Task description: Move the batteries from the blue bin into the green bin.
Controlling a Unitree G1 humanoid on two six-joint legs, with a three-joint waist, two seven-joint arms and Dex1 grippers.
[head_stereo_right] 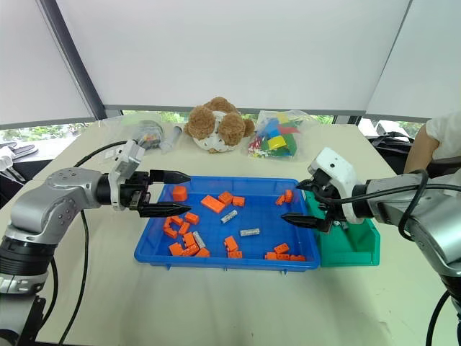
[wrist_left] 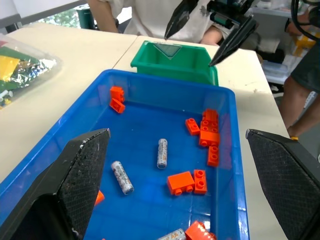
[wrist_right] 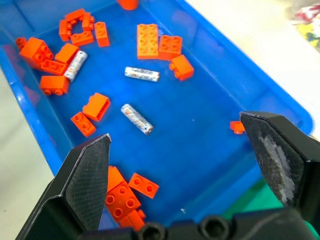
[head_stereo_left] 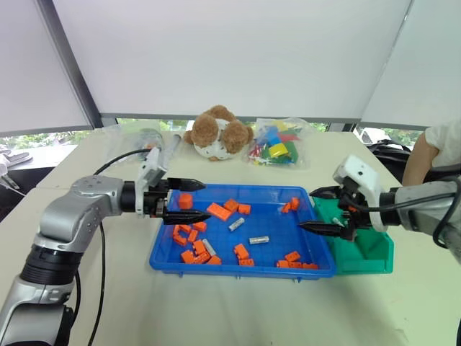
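Note:
The blue bin (head_stereo_left: 241, 269) lies in the middle of the table with three silver batteries (head_stereo_left: 236, 224) (head_stereo_left: 258, 239) (head_stereo_left: 209, 246) among orange blocks (head_stereo_left: 219, 211). The green bin (head_stereo_left: 369, 254) stands against its right end. My left gripper (head_stereo_left: 189, 200) hovers open over the bin's left end, pointing right, with nothing between its fingers (wrist_left: 75, 185). My right gripper (head_stereo_left: 308, 210) hangs open and empty over the blue bin's right end, beside the green bin, pointing left. In the right wrist view, three batteries (wrist_right: 136, 119) (wrist_right: 142, 74) lie ahead of its fingers (wrist_right: 85, 185).
Behind the blue bin sit a brown plush toy (head_stereo_left: 218, 133) and a clear bag of coloured blocks (head_stereo_left: 277, 148). Another clear bag (head_stereo_left: 140, 137) lies at the back left. A person (head_stereo_left: 436, 148) stands at the table's right edge.

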